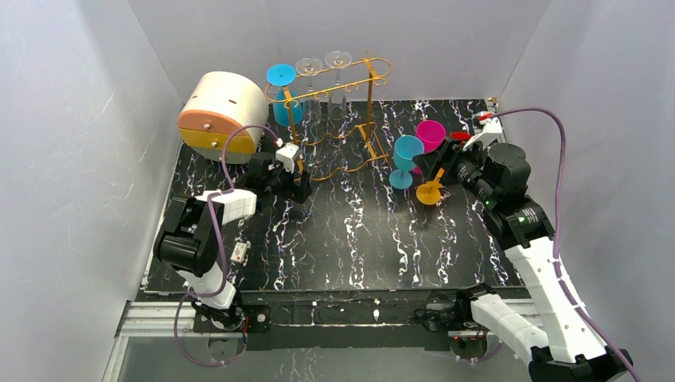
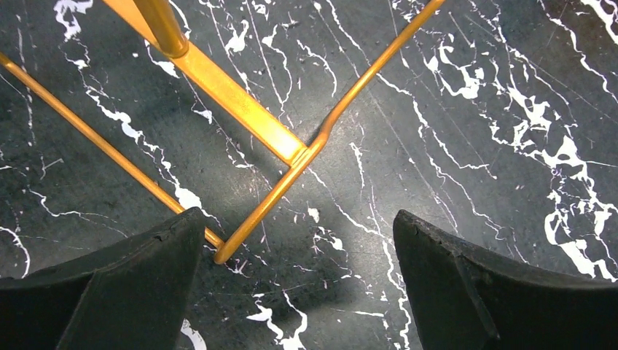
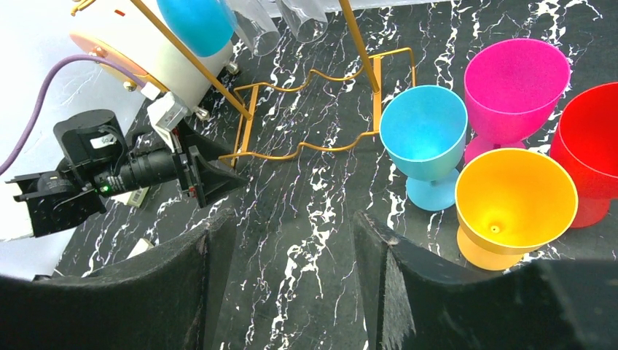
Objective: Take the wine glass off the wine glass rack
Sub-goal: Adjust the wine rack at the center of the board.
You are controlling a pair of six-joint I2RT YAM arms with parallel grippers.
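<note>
The golden wire wine glass rack stands at the back middle of the black marble table. Three wine glasses hang upside down from its top: a blue one and two clear ones. My left gripper is open and low at the rack's front left foot. In the left wrist view the foot's wire corner lies between the fingers, its tip beside the left finger. My right gripper is open and holds nothing, hovering high by the upright wine glasses right of the rack.
Four plastic wine glasses stand upright right of the rack: blue, magenta, orange, red. A round cream-and-orange drawer box sits at the back left. White walls close in the table. A small white tag lies front left.
</note>
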